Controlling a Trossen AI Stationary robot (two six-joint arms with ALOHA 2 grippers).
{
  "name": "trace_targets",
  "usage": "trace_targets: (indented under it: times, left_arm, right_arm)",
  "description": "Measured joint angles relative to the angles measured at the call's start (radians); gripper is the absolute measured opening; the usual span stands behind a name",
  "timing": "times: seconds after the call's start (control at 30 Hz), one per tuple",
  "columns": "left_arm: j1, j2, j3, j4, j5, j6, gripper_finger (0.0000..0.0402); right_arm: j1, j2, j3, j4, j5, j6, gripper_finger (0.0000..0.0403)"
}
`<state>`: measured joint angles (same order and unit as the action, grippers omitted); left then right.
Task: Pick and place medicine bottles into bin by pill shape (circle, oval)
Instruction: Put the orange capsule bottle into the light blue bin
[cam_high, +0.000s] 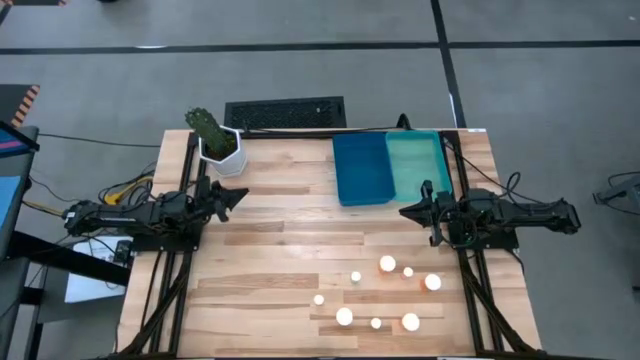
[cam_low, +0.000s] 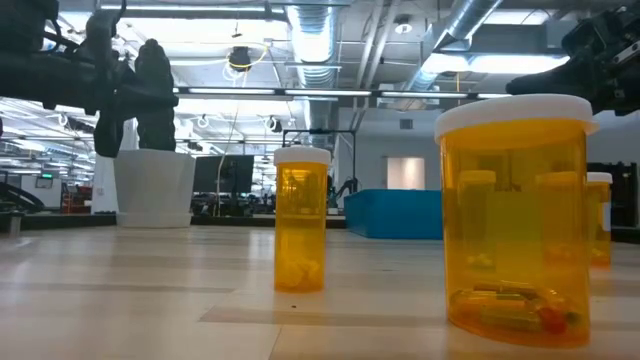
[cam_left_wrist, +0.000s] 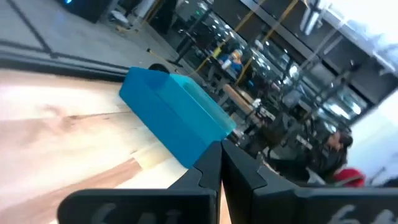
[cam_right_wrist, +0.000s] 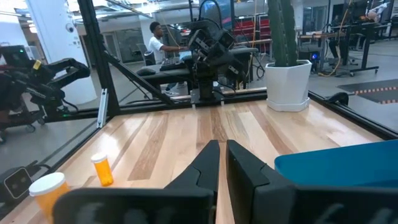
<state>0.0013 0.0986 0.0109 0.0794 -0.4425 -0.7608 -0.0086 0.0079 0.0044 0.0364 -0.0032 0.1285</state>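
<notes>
Landmark: the blue bin, with a teal bin touching its side, both at the far edge of the tabletop.

Location of task items: the medicine bottles stand upright in a loose cluster of about eight on the near side of the blue bin, well apart from it and from each other. In the low view, a wide amber bottle shows pills lying on its floor; a narrower amber bottle stands farther back.

End effector status:
- Left end effector: well to the left of the blue bin, above the tabletop, near a potted cactus. Fingers together, holding nothing.
- Right end effector: just on the near side of the teal bin, between the bins and the bottle cluster. Fingers together, holding nothing.

Handling assessment:
- The bottles appear to be rigid thin-wall plastic, nearly empty, therefore light and easy to tip.
- The amber wall looks smooth and likely slippery; moderate clamping force should suffice.
- Recommended hold: across the body just below the white cap, where the cap's rim would act as a stop against slipping. Approach from above, with the fingers spread wider than the cap.
- Narrow bottles likely tolerate less lateral contact before toppling; avoid brushing neighbours during descent.

No bottle is in either bin yet.
</notes>
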Motion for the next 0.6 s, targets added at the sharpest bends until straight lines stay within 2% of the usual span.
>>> trace_targets:
  times: [0.07,0.17,0.3,0.5,0.6]
  left_arm:
    - [0.000,0.000,0.000,0.001,-0.008,-0.025,0.0000]
    - [0.000,0.000,0.000,0.000,-0.012,-0.059,0.0000]
    - [0.000,0.000,0.000,0.000,-0.066,-0.115,0.0000]
    - [0.000,0.000,0.000,0.020,-0.198,-0.163,0.0001]
    - [0.000,0.000,0.000,0.077,-0.219,-0.155,0.0011]
  right_arm:
    - [0.002,0.000,0.000,0.001,0.001,0.050,0.0044]
    - [0.002,0.000,0.000,0.004,0.001,0.215,0.0044]
    - [0.002,0.000,0.000,0.007,0.002,0.385,0.0044]
    - [0.000,0.000,0.003,0.086,0.023,0.452,0.0044]
    - [0.000,0.001,0.031,0.086,0.059,0.464,0.0049]
